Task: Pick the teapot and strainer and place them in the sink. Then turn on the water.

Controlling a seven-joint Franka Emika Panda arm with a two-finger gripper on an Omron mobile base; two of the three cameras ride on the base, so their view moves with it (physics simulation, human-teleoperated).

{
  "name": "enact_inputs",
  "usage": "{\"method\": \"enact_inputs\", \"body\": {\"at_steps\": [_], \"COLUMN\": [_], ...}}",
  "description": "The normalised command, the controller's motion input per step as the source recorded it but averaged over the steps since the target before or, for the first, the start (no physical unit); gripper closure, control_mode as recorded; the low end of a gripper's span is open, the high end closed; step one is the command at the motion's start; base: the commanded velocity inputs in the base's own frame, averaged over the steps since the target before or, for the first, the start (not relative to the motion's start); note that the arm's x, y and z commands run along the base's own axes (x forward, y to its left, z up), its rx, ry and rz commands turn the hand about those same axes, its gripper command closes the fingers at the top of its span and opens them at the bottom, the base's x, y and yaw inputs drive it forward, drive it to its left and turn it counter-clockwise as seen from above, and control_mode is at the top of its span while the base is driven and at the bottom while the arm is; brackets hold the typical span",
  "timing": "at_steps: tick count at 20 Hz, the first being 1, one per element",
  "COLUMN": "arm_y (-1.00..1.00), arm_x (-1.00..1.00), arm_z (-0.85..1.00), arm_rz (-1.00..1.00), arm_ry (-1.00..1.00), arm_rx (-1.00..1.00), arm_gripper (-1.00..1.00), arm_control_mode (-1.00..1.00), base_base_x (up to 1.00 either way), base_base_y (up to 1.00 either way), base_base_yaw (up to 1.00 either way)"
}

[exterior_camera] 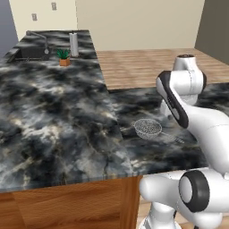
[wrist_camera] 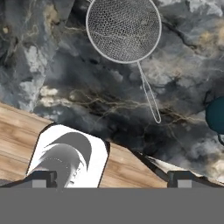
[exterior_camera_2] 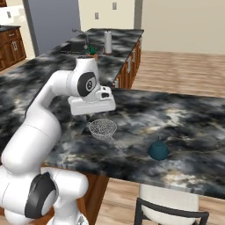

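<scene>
The strainer [wrist_camera: 124, 29], a silver mesh bowl with a thin handle [wrist_camera: 150, 98], lies on the dark marble counter; it also shows as the strainer [exterior_camera: 148, 128] and the strainer [exterior_camera_2: 103, 128]. The teal teapot [exterior_camera_2: 158, 150] stands on the counter to its right, near the front edge, and is cut off as the teapot [wrist_camera: 216, 114] at the hand view's right border. My gripper [wrist_camera: 112, 179] is open, fingertips [wrist_camera: 41, 178] wide apart with nothing between them. The white hand [exterior_camera_2: 92, 104] hovers above the counter just beside the strainer. The black sink [exterior_camera: 31, 53] lies far off at the counter's back corner, with its grey faucet [exterior_camera: 38, 38].
Beside the sink stand a paper towel roll [exterior_camera: 74, 44] and a small potted plant [exterior_camera: 64, 57]. A white-seated chair [exterior_camera_2: 169, 200] stands below the counter's front edge, near the teapot. A wooden floor [exterior_camera: 134, 67] lies beyond the counter.
</scene>
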Motion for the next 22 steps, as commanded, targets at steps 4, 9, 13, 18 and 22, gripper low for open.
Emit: {"method": "enact_inputs", "body": {"at_steps": [4,9,13,18,22], "arm_y": [-0.18,-0.13,-0.05,0.00,0.00], "arm_x": [0.10,0.21,0.42,0.55,0.54], "arm_z": [-0.40,-0.49,-0.52,-0.18,-0.16], "arm_rz": [0.11,0.08,0.04,0.04,0.00], "arm_ry": [0.00,-0.01,-0.03,0.00,0.00], "arm_rx": [0.00,0.01,0.00,0.00,0.00], "arm_gripper": [-1.00,-1.00,-1.00,-1.00,-1.00], "arm_control_mode": [-1.00,-1.00,-1.00,-1.00,-1.00], "base_base_x": [0.00,0.00,0.00,0.00,0.00], "base_base_y": [0.00,0.00,0.00,0.00,0.00], "base_base_yaw": [0.00,0.00,0.00,0.00,0.00]}}
